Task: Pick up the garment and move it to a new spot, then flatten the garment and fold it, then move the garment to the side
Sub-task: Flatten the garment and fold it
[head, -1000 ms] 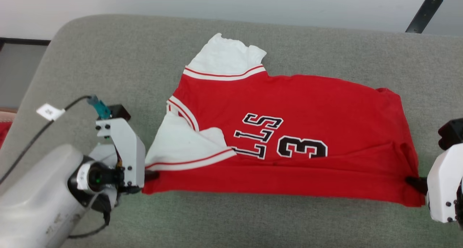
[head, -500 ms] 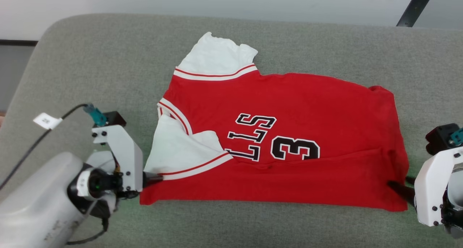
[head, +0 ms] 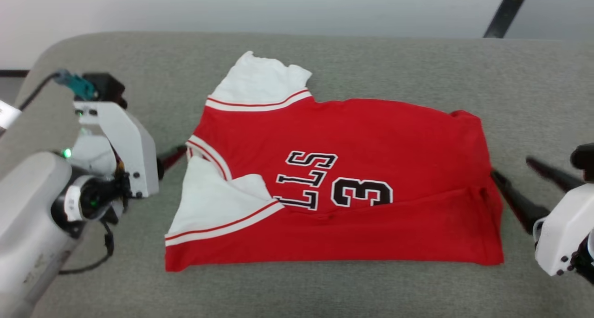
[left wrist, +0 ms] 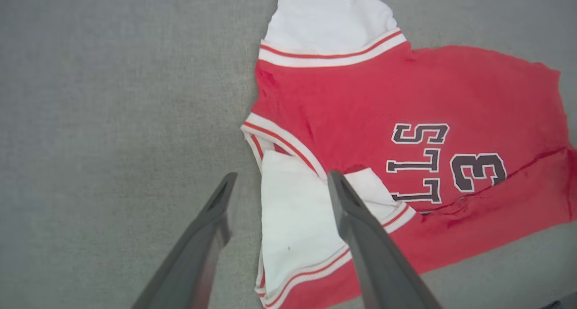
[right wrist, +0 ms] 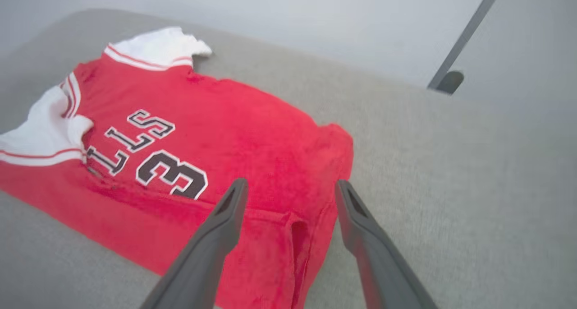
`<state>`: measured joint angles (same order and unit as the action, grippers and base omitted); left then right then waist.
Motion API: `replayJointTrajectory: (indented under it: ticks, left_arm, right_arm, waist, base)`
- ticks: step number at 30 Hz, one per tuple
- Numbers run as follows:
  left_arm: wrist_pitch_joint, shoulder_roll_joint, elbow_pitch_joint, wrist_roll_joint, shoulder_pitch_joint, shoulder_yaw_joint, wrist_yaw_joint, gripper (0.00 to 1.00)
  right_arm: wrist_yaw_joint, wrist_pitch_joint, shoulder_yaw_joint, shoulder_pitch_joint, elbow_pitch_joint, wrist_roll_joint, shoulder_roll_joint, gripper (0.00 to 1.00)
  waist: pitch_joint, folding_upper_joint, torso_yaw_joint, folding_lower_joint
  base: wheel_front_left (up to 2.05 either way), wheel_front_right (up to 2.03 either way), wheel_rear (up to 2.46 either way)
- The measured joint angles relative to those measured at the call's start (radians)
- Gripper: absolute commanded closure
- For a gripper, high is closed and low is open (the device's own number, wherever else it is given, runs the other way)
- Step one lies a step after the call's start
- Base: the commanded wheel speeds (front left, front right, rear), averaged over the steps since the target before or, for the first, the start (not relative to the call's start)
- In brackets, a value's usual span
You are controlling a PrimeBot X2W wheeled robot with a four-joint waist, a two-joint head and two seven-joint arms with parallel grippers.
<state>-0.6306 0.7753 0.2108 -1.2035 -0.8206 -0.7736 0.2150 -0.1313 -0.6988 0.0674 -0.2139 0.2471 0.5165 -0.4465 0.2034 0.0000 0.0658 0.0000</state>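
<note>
The red T-shirt [head: 371, 137] lies part-folded at the centre of the grey upholstered pad [head: 371, 58]. The left gripper [left wrist: 281, 177] and right gripper [head: 511, 166] flank its ends, fingers spread, holding nothing. Risk: a grasp catching only one layer would drag the fold open.

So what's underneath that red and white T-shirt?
The red short-sleeved T-shirt lies on a grey fabric cushion. Its folded near edge hides part of the lettering; the rest underneath is covered.

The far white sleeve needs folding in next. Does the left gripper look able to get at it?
Probably yes. The left gripper is open at the sleeve end of the garment, and the far white sleeve lies flat on the grey cushion with nothing between them.
</note>
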Motion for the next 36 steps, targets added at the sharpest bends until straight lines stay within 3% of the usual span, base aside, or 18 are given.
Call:
replayJointTrajectory:
  ticks: [7,13,19,24,36]
  left_arm:
    - [0.167,-0.019,0.059,0.080,-0.068,0.031,-0.081,0.00]
    - [0.280,-0.044,0.144,0.141,-0.144,0.043,-0.151,0.00]
    - [0.286,-0.053,0.253,0.167,-0.233,0.040,-0.213,0.00]
    - [0.210,-0.039,0.355,0.178,-0.316,0.024,-0.260,0.00]
    - [0.014,-0.021,0.540,0.196,-0.507,-0.010,-0.302,0.00]
  right_arm:
    - [0.000,0.365,0.022,-0.001,0.039,-0.165,0.009,0.00]
    - [0.000,0.592,0.007,-0.001,0.033,-0.276,0.088,0.00]
    - [0.000,0.649,0.018,0.000,0.029,-0.300,0.128,0.00]
    - [0.000,0.664,0.027,-0.004,0.050,-0.301,0.142,0.00]
    - [0.000,0.681,0.023,-0.017,0.096,-0.299,0.165,0.00]
  waist:
    - [0.001,0.0000,-0.055,0.0000]
    - [0.018,0.0000,-0.109,0.0000]
    - [0.062,0.0000,-0.160,0.0000]
    - [0.118,0.0000,-0.201,0.0000]
    - [0.274,0.0000,-0.288,0.0000]
  base:
    - [0.00,0.00,0.00]
    - [0.00,0.00,0.00]
    - [0.00,0.00,0.00]
    - [0.00,0.00,0.00]
    - [0.00,0.00,0.00]
